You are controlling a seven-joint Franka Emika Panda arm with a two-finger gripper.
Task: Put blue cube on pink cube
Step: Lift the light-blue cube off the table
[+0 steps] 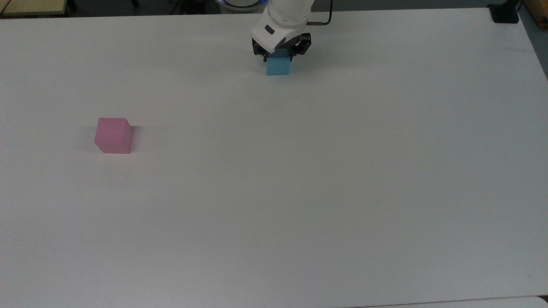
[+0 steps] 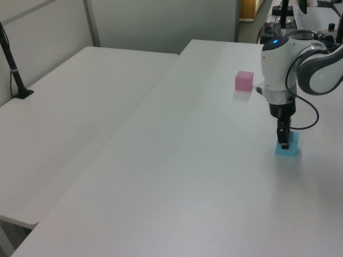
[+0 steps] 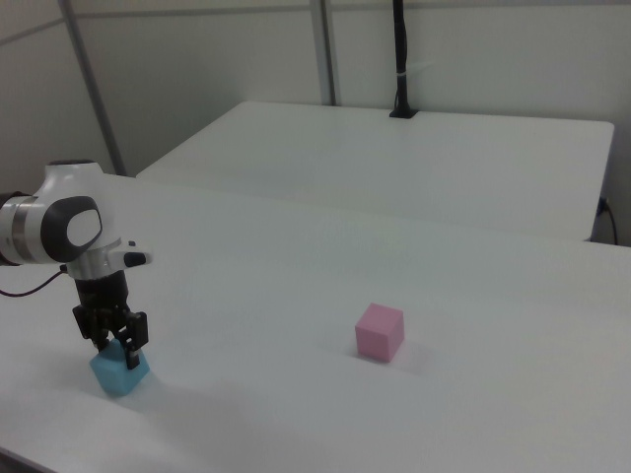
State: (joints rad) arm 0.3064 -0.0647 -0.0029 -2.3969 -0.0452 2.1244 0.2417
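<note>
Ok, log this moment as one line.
phase: grasping | gripper: closing on blue cube | cube on table | pink cube: apart, untouched

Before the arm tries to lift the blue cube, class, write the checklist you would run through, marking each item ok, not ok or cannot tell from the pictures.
1. The gripper is down at the blue cube, one jaw on each side: ok.
2. The jaws have clamped onto the blue cube: cannot tell.
3. The blue cube sits flat on the table: ok.
4. The pink cube stands flat, its top face bare: ok.
5. The table between the two cubes is free of obstacles: ok.
6. The blue cube is on the pink cube: not ok, they are far apart.
</note>
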